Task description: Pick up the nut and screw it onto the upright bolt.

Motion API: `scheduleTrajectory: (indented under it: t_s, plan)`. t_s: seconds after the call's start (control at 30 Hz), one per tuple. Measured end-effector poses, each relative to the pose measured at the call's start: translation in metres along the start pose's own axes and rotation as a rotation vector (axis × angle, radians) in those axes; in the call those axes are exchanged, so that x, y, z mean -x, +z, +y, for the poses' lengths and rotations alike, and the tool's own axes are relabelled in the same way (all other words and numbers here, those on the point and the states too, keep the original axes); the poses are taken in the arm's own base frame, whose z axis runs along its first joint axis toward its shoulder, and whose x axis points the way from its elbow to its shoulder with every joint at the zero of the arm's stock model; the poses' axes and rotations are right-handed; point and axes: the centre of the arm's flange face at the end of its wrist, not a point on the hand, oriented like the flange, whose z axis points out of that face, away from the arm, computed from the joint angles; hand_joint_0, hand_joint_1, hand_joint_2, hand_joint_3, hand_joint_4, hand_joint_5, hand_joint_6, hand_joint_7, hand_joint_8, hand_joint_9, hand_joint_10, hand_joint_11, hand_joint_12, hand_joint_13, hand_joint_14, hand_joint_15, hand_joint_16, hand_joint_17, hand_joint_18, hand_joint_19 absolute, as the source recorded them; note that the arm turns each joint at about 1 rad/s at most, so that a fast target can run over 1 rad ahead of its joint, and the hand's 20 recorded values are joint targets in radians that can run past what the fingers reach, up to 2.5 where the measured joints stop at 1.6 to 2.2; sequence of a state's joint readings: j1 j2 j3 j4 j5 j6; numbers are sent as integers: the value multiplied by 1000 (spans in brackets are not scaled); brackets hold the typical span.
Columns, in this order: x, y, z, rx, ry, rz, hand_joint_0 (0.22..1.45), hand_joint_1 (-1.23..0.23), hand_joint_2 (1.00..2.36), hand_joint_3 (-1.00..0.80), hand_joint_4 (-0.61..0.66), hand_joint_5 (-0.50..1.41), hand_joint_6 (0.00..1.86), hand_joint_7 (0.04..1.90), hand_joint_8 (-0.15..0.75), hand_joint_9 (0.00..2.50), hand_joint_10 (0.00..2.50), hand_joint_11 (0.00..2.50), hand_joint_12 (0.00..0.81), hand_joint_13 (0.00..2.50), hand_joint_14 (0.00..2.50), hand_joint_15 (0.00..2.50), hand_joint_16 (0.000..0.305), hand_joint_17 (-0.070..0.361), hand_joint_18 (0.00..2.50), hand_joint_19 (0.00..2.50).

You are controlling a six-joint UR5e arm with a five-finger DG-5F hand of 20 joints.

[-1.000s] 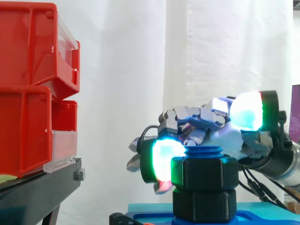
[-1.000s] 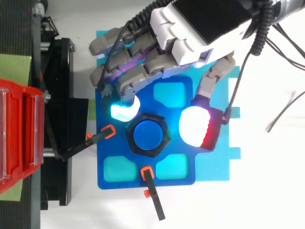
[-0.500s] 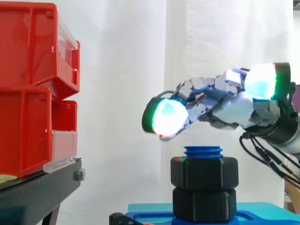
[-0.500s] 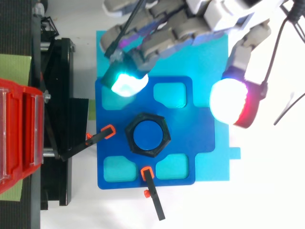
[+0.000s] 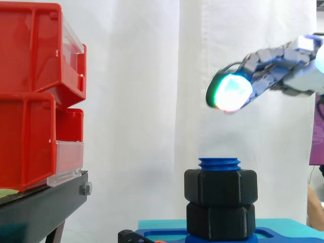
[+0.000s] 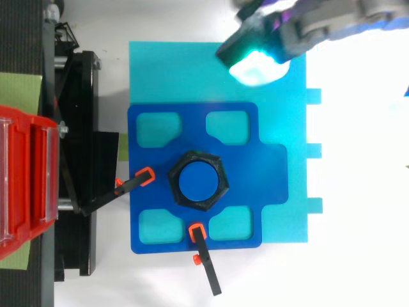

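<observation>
A black hex nut sits threaded on the upright blue bolt, above a second black hex piece at the bolt's foot. From above, the nut rings the bolt's blue top in the middle of the blue baseplate. My hand hangs high and to the right of the bolt, well clear of the nut. Its fingers reach out nearly straight, and one fingertip glows cyan-white. In the top view the hand is at the upper right, beyond the baseplate, holding nothing.
Red bins are stacked on a black stand at the left. The baseplate lies on a cyan sheet. Two orange-tipped black clamps hold the plate at its left and front edges.
The hand has let go of the nut, straightened its fingers, and risen up and away to the right. The nut stays on the bolt.
</observation>
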State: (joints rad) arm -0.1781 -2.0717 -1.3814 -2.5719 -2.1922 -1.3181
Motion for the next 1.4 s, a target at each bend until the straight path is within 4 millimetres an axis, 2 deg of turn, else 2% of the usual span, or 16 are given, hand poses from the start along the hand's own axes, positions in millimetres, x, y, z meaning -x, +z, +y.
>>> scheduleTrajectory:
  t_s: [0.13,0.2,0.37,0.5,0.67,0.9,1.4]
  plan:
    - [22,-22,25,-72,-44,-10,482,-229,1000,-500,164,-179,502,671,207,541,0,0,322,232,0,0,37,84,0,0]
    - [25,-34,38,-92,-38,7,485,-244,1000,-500,156,-184,502,666,205,528,0,0,323,219,0,0,38,85,0,0]
    - [2,-69,62,-140,14,138,494,-266,1000,-500,140,-192,502,652,201,494,0,0,325,190,0,0,38,85,0,0]
    - [-2,-83,70,-186,56,215,497,-277,1000,-500,140,-193,501,646,201,491,0,0,324,188,0,0,38,86,0,0]
    - [7,-89,72,-247,108,226,497,-290,1000,-500,128,-202,501,626,198,466,0,0,324,187,0,0,39,87,0,0]
    - [13,-90,64,-357,228,176,495,-300,1000,-500,92,-221,501,601,187,403,0,0,322,184,0,0,39,88,0,0]
    - [12,-100,51,-608,594,54,488,-296,1000,-500,60,-235,501,592,180,339,0,0,322,172,0,0,39,88,0,0]
